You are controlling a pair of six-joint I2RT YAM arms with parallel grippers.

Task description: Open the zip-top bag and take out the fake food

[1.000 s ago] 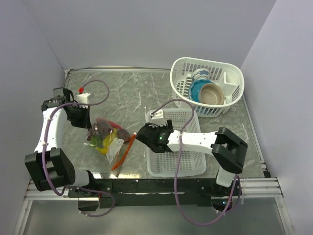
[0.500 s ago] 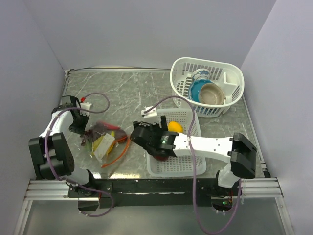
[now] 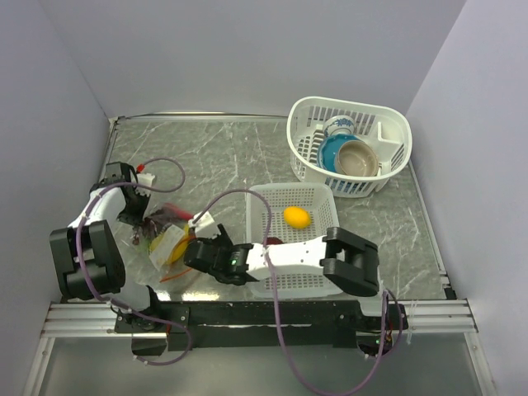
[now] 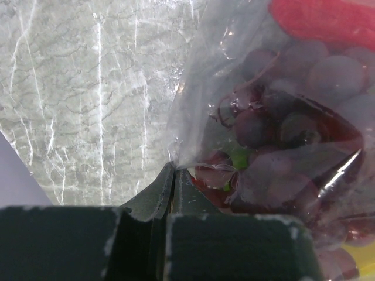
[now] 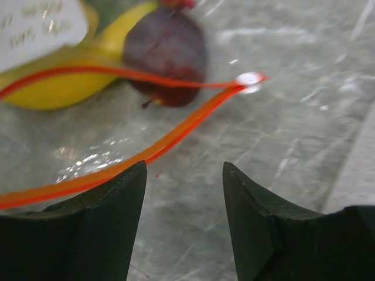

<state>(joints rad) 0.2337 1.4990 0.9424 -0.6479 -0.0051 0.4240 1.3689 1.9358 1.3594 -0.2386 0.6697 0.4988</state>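
Observation:
The clear zip-top bag (image 3: pixel 167 239) lies at the table's left, its orange-red zipper strip (image 5: pixel 170 137) hanging open. Purple grapes (image 4: pixel 281 117) and a green piece (image 4: pixel 239 157) show through the plastic. A yellow banana (image 5: pixel 64 88) and a dark red apple (image 5: pixel 167 55) lie at the bag's mouth. My left gripper (image 4: pixel 173 171) is shut on a corner of the bag's plastic. My right gripper (image 5: pixel 184 170) is open and empty, low over the table just in front of the zipper strip. A yellow-orange round fruit (image 3: pixel 296 217) lies in the near white basket (image 3: pixel 318 282).
A second white basket (image 3: pixel 388 120) at the back right holds a blue bowl (image 3: pixel 332 150) and a tan bowl (image 3: pixel 357 158). Grey walls close in the table on the left, back and right. The right arm lies across the near basket's front.
My right arm has swung left from the near basket to the bag's mouth, leaving the yellow-orange fruit in the basket. The left gripper has pulled the bag slightly left and kept its hold.

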